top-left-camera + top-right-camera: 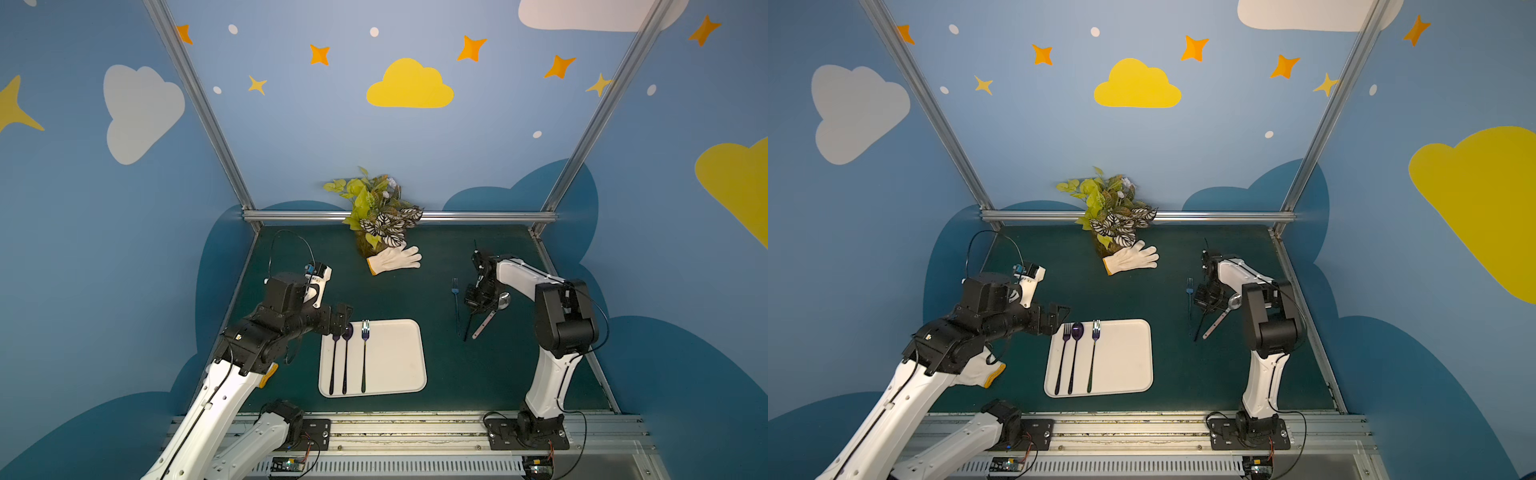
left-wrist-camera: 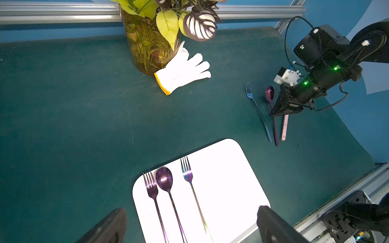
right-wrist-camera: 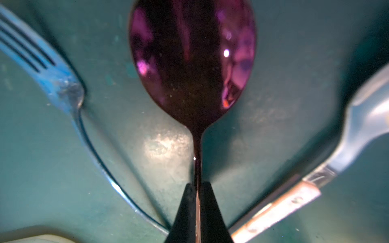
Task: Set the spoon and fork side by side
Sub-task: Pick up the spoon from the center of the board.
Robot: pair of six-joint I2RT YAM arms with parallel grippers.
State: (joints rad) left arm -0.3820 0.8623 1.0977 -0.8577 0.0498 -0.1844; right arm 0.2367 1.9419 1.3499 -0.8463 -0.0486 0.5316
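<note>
While my right tool [image 3: 197, 185] is pinched tight on the thin handle of the glossy purple metal spoon [image 3: 192, 59], that spoon sits between two neighbours lying on the dark green tabletop [image 1: 436, 266]: the blue metal fork [image 3: 52, 75] on one side and a silver spoon with a pale pinkish handle [image 3: 357, 126] on the other. Fork and purple spoon are near but apart, handles converging. My left tool [image 2: 190, 210] hangs wide open, holding nothing, by the far corner of the white rounded rectangular tray [image 1: 399, 357]. On that tray a purple fork [image 2: 150, 187], a second purple spoon [image 2: 164, 178] and an iridescent fork [image 2: 187, 174] lie parallel, side by side. A white knit glove [image 2: 183, 71] rests against the vase of artificial leaves [image 2: 145, 48] at the back.
</note>
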